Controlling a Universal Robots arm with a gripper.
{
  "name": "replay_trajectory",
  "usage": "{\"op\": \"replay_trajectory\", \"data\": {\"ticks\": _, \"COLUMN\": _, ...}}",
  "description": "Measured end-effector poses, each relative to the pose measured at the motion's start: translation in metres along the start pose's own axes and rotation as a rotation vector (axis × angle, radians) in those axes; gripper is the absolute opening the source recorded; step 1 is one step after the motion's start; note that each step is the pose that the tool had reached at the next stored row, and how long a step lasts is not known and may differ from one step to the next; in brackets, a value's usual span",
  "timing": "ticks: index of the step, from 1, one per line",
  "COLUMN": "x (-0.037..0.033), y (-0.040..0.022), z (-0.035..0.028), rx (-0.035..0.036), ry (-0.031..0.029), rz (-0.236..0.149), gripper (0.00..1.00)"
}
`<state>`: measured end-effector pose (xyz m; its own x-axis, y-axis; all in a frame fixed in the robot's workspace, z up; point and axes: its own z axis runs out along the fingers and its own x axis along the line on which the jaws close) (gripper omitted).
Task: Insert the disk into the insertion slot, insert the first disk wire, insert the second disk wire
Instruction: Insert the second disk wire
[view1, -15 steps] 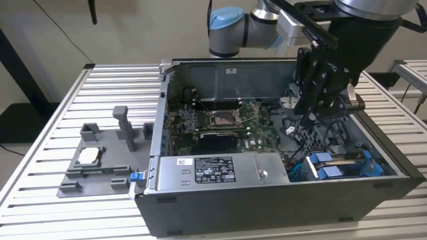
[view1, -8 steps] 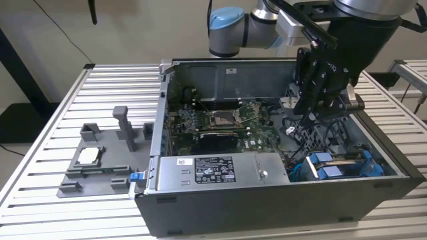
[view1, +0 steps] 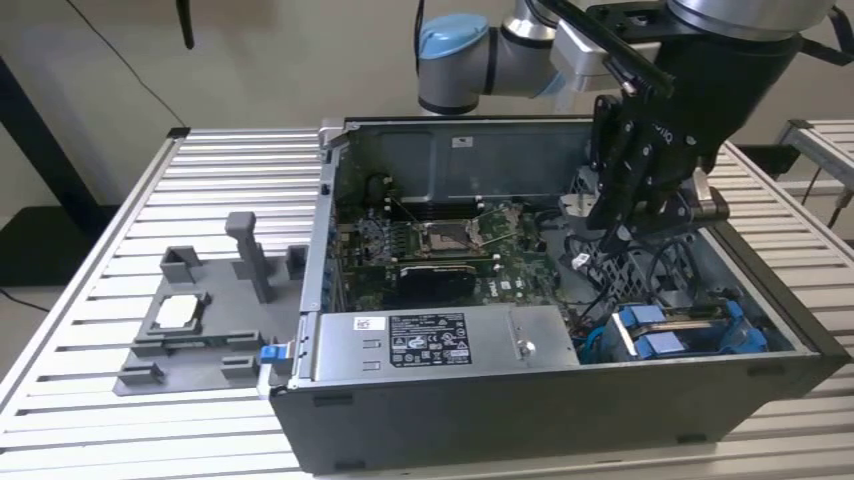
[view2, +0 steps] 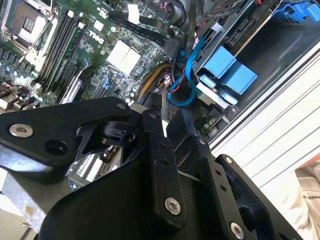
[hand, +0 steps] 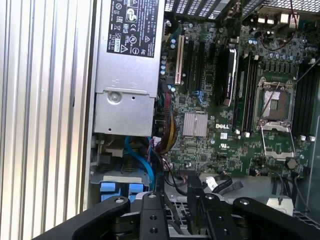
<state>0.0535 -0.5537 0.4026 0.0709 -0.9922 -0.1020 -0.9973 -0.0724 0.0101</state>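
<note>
Disk (view1: 678, 330) w/ blue frame sits in the slot (view1: 747, 345) at the case (view1: 534, 410) corner, beside the PSU (view1: 427, 345), so drive step looks done. Blue wire (view2: 187, 75) loops just by it. Gripper (view1: 627, 215) hangs above cables near disk; jaw state: part open. Tight room btwn case wall & PSU.

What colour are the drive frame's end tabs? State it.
Bright blue. The tabs show best in the exterior view, at the case's corner on that view's right.
</note>
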Motion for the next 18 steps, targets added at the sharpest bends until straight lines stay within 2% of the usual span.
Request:
{"op": "replay_trajectory", "data": {"ticks": 2, "x": -0.0005, "y": 0.001, "z": 0.0003, "rx": 0.0018, "ry": -0.0001, "rz": 0.0, "gripper": 0.33}}
{"op": "replay_trajectory", "data": {"ticks": 3, "x": -0.0011, "y": 0.0021, "z": 0.0006, "rx": 0.0055, "ry": 0.0005, "rz": -0.001, "gripper": 0.33}}
{"op": "replay_trajectory", "data": {"ticks": 6, "x": -0.0027, "y": 0.0041, "z": 0.0022, "rx": 0.0249, "ry": 0.0012, "rz": -0.002, "gripper": 0.33}}
{"op": "replay_trajectory", "data": {"ticks": 8, "x": -0.004, "y": 0.0039, "z": 0.0023, "rx": 0.046, "ry": 0.0011, "rz": -0.005, "gripper": 0.33}}
{"op": "replay_trajectory", "data": {"ticks": 11, "x": -0.0058, "y": 0.0037, "z": 0.0027, "rx": 0.0872, "ry": 0.004, "rz": -0.01, "gripper": 0.33}}
{"op": "replay_trajectory", "data": {"ticks": 12, "x": -0.0061, "y": 0.003, "z": 0.0029, "rx": 0.0985, "ry": 0.0048, "rz": -0.012, "gripper": 0.33}}
{"op": "replay_trajectory", "data": {"ticks": 13, "x": -0.0062, "y": 0.0012, "z": 0.0033, "rx": 0.1057, "ry": 0.0053, "rz": -0.013, "gripper": 0.33}}
{"op": "replay_trajectory", "data": {"ticks": 14, "x": -0.0064, "y": -0.0011, "z": 0.0041, "rx": 0.1082, "ry": 0.0054, "rz": -0.014, "gripper": 0.33}}
{"op": "replay_trajectory", "data": {"ticks": 18, "x": -0.0099, "y": -0.0131, "z": 0.0112, "rx": 0.1084, "ry": 0.0065, "rz": -0.015, "gripper": 0.33}}
